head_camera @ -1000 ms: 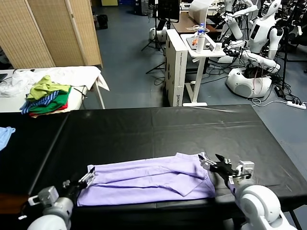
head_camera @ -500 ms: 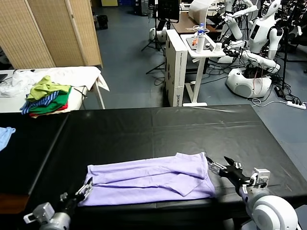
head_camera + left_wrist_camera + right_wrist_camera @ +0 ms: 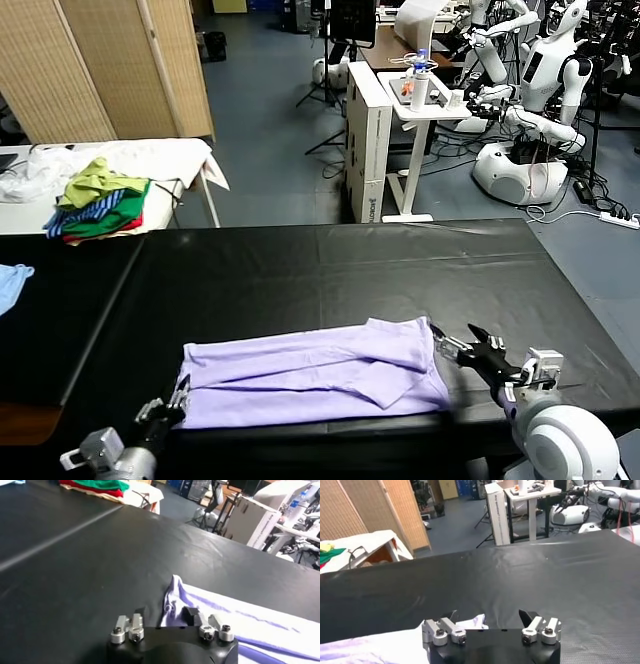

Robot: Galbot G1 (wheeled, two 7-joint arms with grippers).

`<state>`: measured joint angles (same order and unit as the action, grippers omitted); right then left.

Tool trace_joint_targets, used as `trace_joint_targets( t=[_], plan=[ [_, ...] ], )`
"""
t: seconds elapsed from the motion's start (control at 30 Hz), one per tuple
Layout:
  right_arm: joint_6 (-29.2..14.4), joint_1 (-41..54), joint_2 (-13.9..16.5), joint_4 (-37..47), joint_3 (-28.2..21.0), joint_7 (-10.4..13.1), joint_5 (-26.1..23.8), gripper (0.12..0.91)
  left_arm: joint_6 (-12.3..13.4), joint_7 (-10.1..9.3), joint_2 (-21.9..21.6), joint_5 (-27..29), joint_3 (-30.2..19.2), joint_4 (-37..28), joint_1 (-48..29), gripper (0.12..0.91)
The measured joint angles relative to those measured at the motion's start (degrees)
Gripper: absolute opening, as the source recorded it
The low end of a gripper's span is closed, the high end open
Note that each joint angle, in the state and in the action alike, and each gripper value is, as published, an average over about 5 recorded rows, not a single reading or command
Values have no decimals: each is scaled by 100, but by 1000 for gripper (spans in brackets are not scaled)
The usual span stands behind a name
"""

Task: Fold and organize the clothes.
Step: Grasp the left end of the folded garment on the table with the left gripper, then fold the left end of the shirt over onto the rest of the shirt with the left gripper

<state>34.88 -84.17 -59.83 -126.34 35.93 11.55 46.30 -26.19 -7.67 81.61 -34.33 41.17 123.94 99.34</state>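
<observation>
1. The left gripper is at the lower left of the head view, at the near left corner of the T-shirt. In the left wrist view its fingers still stand apart with a raised fold of lavender fabric between them, so I judge it is closing on that corner.

2. The right gripper is at the lower right of the head view, just beside the right end of the shirt. Its fingers are spread wide apart. In the right wrist view a small piece of the shirt's edge lies between the two fingers, but they do not hold it yet.

3. The T-shirt lies flat near the front edge of the black table, as a long band from left to right. It seems already folded once along its length, because a sleeve part lies on top near the right end.

4. I judge the task is at a middle stage: one fold seems done, at least one more fold is left, and then the placing.

5. In the upper left of the head view, a multicoloured clothes pile sits on a white table, well apart from the work. A small light blue cloth lies at the left edge.
</observation>
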Motion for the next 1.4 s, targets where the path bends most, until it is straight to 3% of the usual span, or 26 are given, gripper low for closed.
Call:
trace_joint_targets(
  t=[0.2, 0.57, 0.8, 1.07, 1.4],
  plan=[
    [-12, 27, -45, 5, -64, 3, -74, 907, -36, -13, -44, 93, 19, -2, -97, 181],
    [-84, -13, -175, -7, -66, 6, -147, 907, 619, 236, -652, 2032, 421, -323, -259, 181],
    [-122, -47, -259, 2, -99, 6, -218, 907, 772, 228, -1260, 2435, 1007, -601, -186, 181],
    [-202, -149, -355, -8, -149, -18, -368, 907, 538, 89, -1296, 1968, 1274, -318, -14, 181],
    [-324, -484, -530, -62, 39, -140, -708, 907, -209, -366, -455, 79, 341, 897, -80, 181]
  ],
)
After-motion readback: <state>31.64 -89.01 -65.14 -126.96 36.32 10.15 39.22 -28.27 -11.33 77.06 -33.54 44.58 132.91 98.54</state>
